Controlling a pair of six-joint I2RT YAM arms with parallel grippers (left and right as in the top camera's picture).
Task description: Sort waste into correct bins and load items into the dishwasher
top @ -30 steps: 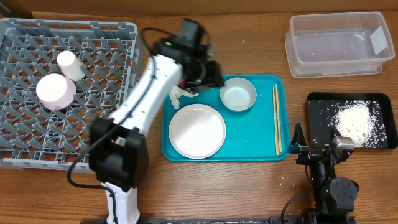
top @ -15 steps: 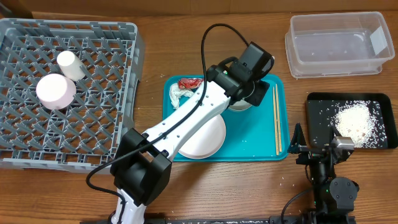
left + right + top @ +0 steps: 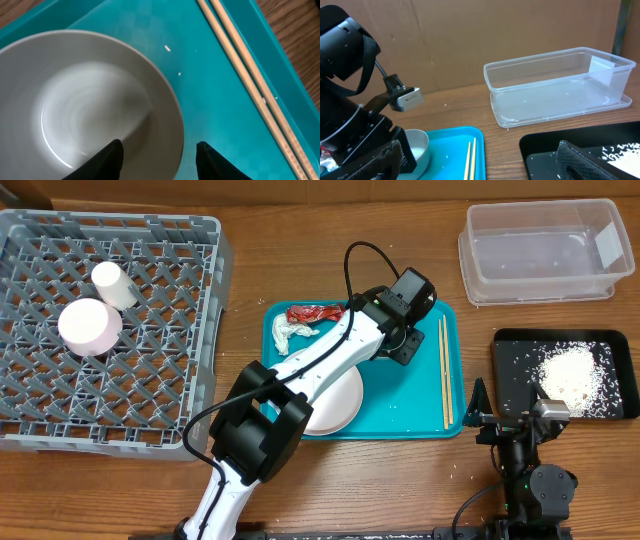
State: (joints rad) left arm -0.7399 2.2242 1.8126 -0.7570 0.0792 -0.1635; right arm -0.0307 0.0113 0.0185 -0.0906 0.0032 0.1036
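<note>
Left gripper [image 3: 161, 159], jaws parted, straddles the bowl's [image 3: 90, 110] right rim on the tray [image 3: 215, 115]. Overhead, the arm [image 3: 330, 360] hides most of the bowl. Bare tray separates bowl from chopsticks [image 3: 245, 75]. Right gripper [image 3: 480, 160] open, near right.

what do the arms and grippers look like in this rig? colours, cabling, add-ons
The left arm has white link shells, black joints and a thin black cable looping off it; a small silver camera box is mounted near its wrist. The left gripper has two black tapered fingers. The right arm looks all black, and the right gripper has black, matte fingers.
</note>
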